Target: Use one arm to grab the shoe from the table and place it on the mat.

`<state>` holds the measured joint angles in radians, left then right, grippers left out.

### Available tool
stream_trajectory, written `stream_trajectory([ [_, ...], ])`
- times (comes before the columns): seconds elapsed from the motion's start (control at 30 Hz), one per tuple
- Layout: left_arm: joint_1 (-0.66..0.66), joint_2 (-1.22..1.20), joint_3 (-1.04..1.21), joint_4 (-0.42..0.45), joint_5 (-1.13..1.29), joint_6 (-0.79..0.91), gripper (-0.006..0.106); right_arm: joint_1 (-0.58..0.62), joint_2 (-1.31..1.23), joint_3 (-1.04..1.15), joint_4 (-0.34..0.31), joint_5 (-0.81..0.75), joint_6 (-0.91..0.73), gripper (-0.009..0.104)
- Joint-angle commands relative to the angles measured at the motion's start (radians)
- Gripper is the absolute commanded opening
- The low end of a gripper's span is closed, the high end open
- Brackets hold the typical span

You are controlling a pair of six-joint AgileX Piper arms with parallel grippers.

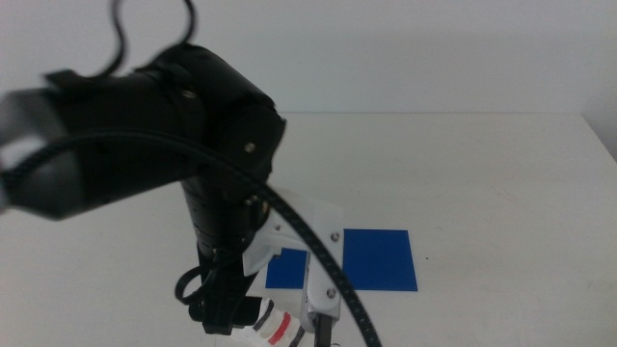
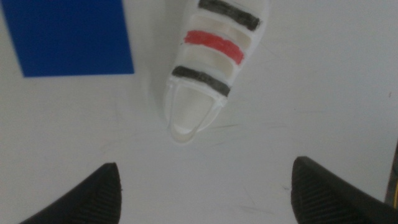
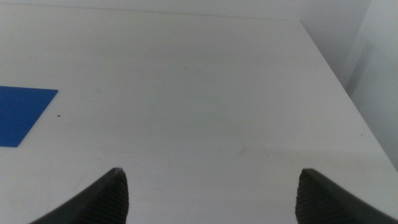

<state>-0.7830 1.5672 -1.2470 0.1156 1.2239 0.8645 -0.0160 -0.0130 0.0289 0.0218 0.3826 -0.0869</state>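
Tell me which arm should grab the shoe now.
Left. The left gripper hangs open just short of the shoe, beside the mat. The right gripper faces mostly bare table.

Left gripper [image 2: 205, 190] low, jaws apart, empty.

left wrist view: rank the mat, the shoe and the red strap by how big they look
1. Mat, cut off by the frame edge, largest.
2. Shoe, also cropped; a fairly close second, so the order with the mat is unsure.
3. Red strap, clearly smallest.
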Motion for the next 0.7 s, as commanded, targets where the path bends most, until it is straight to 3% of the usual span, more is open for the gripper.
stream_trajectory([
  [0.0,-0.006,-0.008,-0.033,-0.007,0.045,0.053,0.093,0.002,-0.019,-0.019,-0.008,-0.056,-0.012,0.094],
  [0.33,-0.004,0.078,-0.028,-0.06,-0.113,0.256,0.093,0.002,-0.019,-0.019,-0.008,-0.056,-0.012,0.094],
  [0.67,0.029,0.154,-0.027,-0.129,-0.127,0.266,0.093,0.002,-0.019,-0.019,-0.008,-0.056,-0.012,0.094],
])
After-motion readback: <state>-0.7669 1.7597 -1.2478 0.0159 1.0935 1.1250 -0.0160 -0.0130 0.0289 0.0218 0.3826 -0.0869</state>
